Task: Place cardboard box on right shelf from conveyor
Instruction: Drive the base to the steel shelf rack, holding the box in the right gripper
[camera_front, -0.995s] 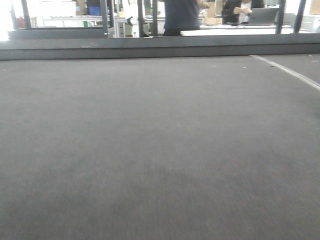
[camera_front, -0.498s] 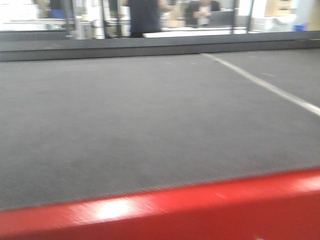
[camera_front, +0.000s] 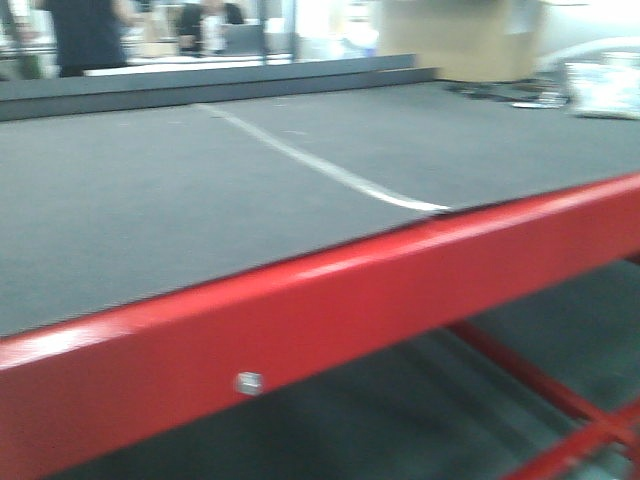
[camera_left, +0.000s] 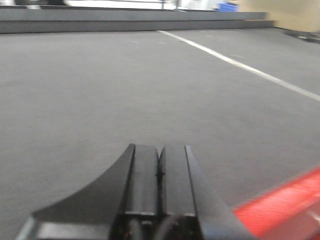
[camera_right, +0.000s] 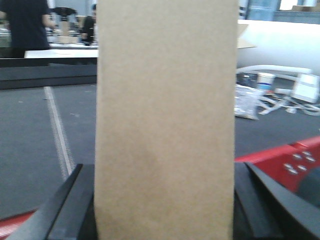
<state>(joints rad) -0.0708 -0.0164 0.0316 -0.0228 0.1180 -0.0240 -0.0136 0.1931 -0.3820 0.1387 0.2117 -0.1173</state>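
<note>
Right wrist | matte tan cardboard box (camera_right: 165, 120) between black jaws | fine-textured conveyor (camera_right: 30, 130)

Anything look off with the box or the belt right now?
Nothing stands out. The cardboard box sits straight in the right tool, its visible face smooth; the belt looks flat and clean.

left fingers (camera_left: 145, 175) together, right fingers (camera_right: 75, 202) — spread wide
</note>
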